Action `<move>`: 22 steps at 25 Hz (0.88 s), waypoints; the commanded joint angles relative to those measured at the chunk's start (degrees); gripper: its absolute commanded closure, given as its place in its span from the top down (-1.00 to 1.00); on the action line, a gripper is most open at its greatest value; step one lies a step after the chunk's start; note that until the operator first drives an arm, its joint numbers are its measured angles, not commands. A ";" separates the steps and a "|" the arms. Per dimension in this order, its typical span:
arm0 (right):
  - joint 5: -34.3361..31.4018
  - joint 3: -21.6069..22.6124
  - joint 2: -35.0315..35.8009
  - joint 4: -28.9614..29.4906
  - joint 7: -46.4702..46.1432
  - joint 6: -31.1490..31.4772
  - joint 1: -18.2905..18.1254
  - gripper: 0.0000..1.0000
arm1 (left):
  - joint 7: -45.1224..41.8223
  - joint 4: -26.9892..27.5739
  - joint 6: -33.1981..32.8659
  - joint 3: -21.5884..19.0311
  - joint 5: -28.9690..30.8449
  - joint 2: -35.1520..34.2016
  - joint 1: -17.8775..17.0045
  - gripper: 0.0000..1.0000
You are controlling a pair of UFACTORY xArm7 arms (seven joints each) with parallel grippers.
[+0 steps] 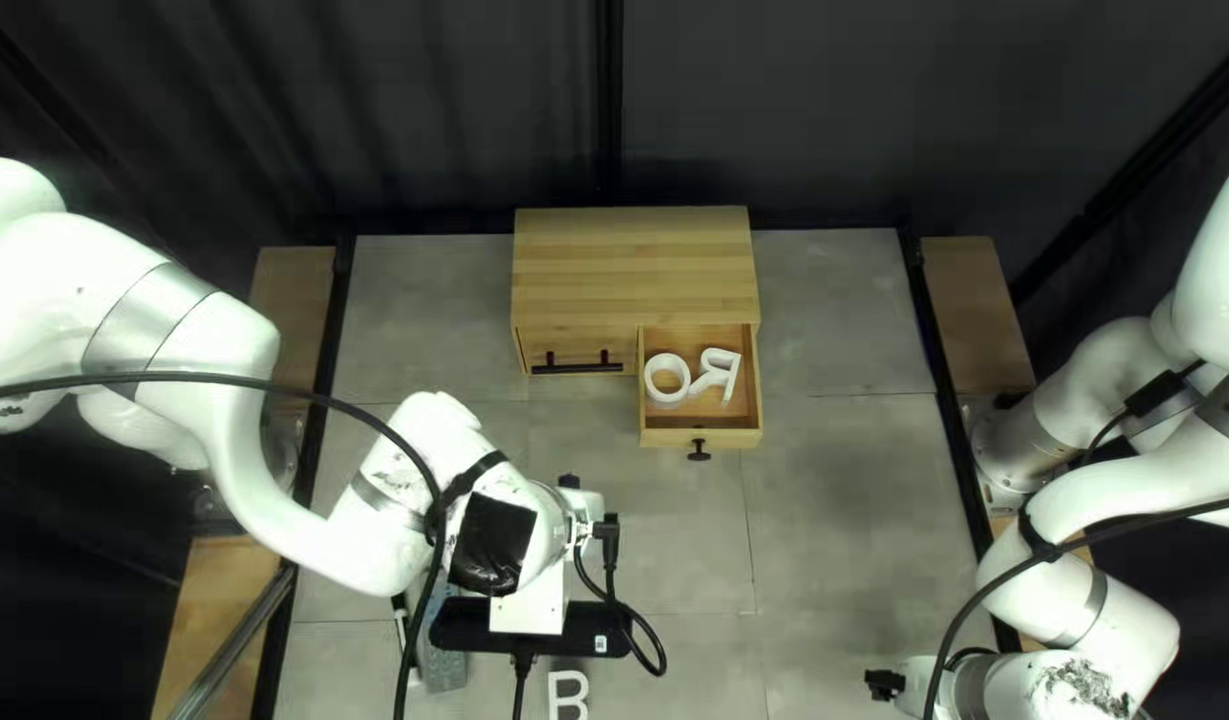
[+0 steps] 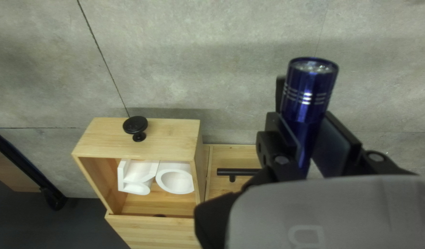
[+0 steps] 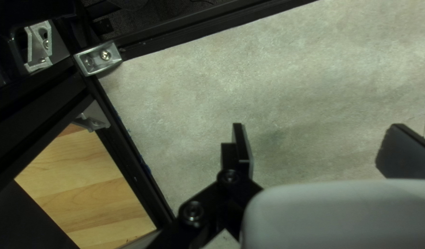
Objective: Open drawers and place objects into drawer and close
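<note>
L gripper (image 2: 309,133) is gripping blue metal cylindrical flashlight (image 2: 308,94), w/ open pale-wood box drawer (image 1: 661,436) (white letter shapes (image 2: 141,171) inside) lying far-right of it, so white L arm (image 1: 241,467) is prob needing to carry it that way.

I observe a grey tabletop (image 1: 854,507) with visible joint lines, bounded by a black rail on the left (image 1: 332,334) and another on the right. A wooden cabinet (image 1: 634,267) stands centrally at the far edge; its right drawer (image 1: 668,438) extends toward the near side, its left drawer (image 1: 548,343) is closed. Near side, left of centre: one white letter B (image 1: 556,696). Farther left, a partly hidden blue-grey item (image 1: 444,667) lies beside a narrow white item (image 1: 410,654).
</note>
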 commanded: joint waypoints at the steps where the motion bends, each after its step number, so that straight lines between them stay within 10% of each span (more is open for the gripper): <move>1: 0.00 0.00 0.00 0.00 0.00 0.00 0.00 1.00 | 4.11 1.16 -0.72 0.90 2.31 0.19 0.89 -1.00; 22: 0.00 0.00 0.00 0.00 0.00 0.00 0.00 1.00 | 20.29 4.03 -21.56 6.77 2.99 10.53 8.92 -1.00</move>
